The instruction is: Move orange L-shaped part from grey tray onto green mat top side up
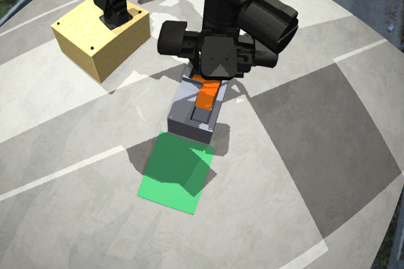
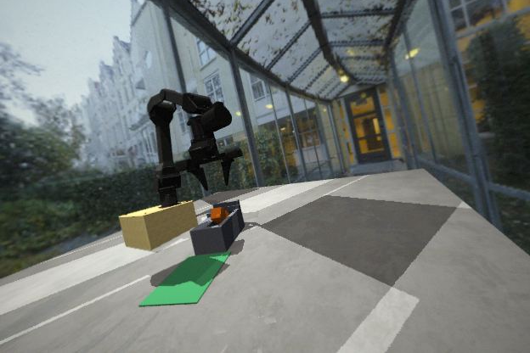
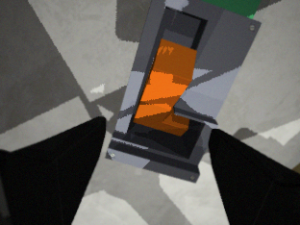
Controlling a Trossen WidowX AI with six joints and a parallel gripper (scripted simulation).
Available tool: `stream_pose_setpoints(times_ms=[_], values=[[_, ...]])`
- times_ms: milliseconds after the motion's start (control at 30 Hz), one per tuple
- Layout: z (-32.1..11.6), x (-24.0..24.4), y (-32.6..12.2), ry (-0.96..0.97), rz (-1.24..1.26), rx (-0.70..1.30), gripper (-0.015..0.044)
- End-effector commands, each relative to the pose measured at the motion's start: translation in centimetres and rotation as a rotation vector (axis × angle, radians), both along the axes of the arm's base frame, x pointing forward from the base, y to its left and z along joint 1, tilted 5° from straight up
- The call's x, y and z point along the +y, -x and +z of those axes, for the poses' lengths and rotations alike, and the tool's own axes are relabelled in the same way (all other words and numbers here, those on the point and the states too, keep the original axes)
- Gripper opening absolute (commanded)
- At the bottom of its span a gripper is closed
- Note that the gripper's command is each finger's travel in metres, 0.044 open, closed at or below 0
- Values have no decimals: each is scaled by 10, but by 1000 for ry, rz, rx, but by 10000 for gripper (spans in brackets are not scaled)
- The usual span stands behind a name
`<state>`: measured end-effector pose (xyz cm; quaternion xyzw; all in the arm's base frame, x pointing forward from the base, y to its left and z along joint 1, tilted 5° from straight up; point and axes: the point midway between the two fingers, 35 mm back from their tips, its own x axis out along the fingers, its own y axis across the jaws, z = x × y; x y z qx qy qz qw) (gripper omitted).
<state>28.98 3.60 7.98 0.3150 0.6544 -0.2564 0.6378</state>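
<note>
Exterior view, lower left: the tray (image 1: 187,112) (image 2: 208,238) (image 3: 236,67) holds the orange part (image 1: 208,93) (image 2: 219,215) (image 3: 165,87), its near end tipped above the pocket — pressing looks done. The hand (image 2: 216,187) (image 3: 158,130) hangs above, spread, pinching nothing; gripping, lifting and placing on the mat (image 1: 176,174) (image 2: 188,280) (image 3: 236,6) remain.

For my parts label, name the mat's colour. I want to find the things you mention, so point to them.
Green (image 1: 169,202) (image 2: 183,291) (image 3: 233,5), partly darkened by shadow; the top view shows it best.

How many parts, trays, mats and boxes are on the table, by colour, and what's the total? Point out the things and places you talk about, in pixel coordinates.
Orange part (image 1: 208,93) (image 2: 218,215) (image 3: 166,87): 1
Grey tray (image 1: 187,125) (image 2: 208,241) (image 3: 226,45): 1
Green mat (image 1: 169,191) (image 2: 183,282) (image 3: 236,6): 1
Yellow box (image 1: 123,49) (image 2: 166,226): 1
Total: 4
</note>
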Motion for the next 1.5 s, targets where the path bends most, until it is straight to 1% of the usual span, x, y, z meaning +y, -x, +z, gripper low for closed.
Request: stream_pose_setpoints(times_ms=[0, 133, 333, 600, 1467], values=[[-6, -9, -4, 7, -196, 40, 280], [-10, -9, -4, 7, -196, 40, 280], [-36, -7, -3, 7, -196, 40, 280], [-41, -7, -4, 7, -196, 40, 280], [-83, -3, -3, 7, -196, 40, 280]])
